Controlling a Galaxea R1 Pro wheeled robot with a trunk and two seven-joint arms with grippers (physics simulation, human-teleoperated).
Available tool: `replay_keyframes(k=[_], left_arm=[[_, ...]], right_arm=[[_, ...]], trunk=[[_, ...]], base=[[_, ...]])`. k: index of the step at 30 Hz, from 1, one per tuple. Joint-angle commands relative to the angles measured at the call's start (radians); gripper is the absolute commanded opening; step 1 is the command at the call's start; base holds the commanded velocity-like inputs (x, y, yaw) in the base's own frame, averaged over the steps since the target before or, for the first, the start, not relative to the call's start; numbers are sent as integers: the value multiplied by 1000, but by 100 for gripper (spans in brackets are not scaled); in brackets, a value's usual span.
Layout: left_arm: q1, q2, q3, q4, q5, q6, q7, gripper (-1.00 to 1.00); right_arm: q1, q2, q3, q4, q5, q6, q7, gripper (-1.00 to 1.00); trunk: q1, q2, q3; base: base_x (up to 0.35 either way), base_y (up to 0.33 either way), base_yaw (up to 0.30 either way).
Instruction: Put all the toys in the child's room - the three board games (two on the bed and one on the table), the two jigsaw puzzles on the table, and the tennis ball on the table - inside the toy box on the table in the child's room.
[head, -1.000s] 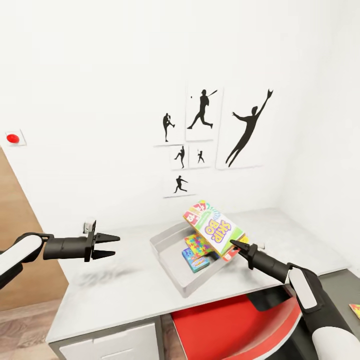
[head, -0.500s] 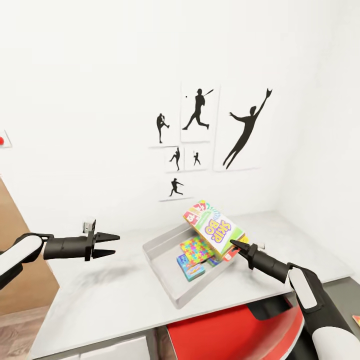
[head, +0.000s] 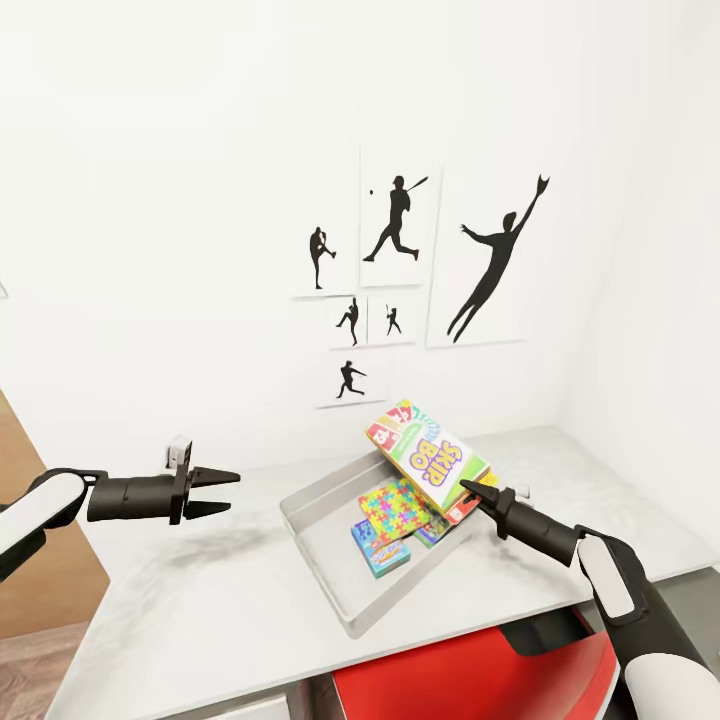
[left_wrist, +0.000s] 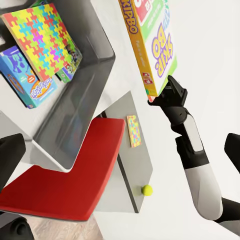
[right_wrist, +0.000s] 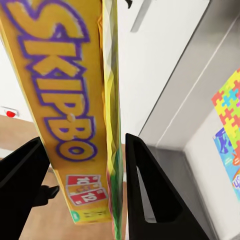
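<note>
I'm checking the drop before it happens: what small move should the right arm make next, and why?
Probably lower the SKIP-BO box a little and open the right claw. The box is pinched by one edge, tilted above the toy box, where a jigsaw puzzle and a blue game lie.

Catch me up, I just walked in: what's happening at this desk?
The right tool grips the SKIP-BO game box, holding it tilted over the grey toy box. A jigsaw puzzle and a small blue game box already lie inside. The left tool hovers open and empty. The tennis ball is still outside the tray.
</note>
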Motion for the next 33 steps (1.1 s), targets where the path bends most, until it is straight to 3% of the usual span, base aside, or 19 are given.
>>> replay_keyframes(k=[1, 13, 15, 21, 24, 26, 29, 33], left_arm=[[-2, 1, -3, 1, -5, -1, -10, 100], [-2, 1, -3, 1, -7, -1, -10, 100], [-2, 2, -3, 1, -8, -1, -10, 100], [-2, 2, -3, 1, -9, -1, -10, 100], [-2, 2, -3, 1, -10, -1, -10, 100], [-2, 2, -3, 1, -12, -1, -10, 100], [-2, 2, -3, 1, -13, -1, -10, 100], [-2, 2, -3, 2, -14, -1, -9, 100]], right_arm=[[-1, 0, -1, 1, 3, 3, 4, -100], [-8, 1, 9, 6, 13, 34, -25, -100], [-48, -6, 8, 5, 37, 92, -73, -100], [-204, -30, 20, 85, 64, 111, -156, -100], [-300, -69, 94, 210, 73, 111, -164, -100], [-374, -106, 195, 309, 77, 111, -165, -100], [-435, -127, 307, 366, 79, 111, -163, -100], [-451, -147, 370, 371, 88, 111, -153, -100]], trunk=[[1, -2, -2], [1, -2, -2], [1, -2, -2], [1, -2, -2], [1, -2, -2], [1, -2, -2], [1, -2, -2], [1, -2, -2]], base=[[3, 0, 0], [0, 0, 0], [0, 0, 0], [0, 0, 0], [0, 0, 0], [0, 0, 0], [0, 0, 0], [0, 0, 0]])
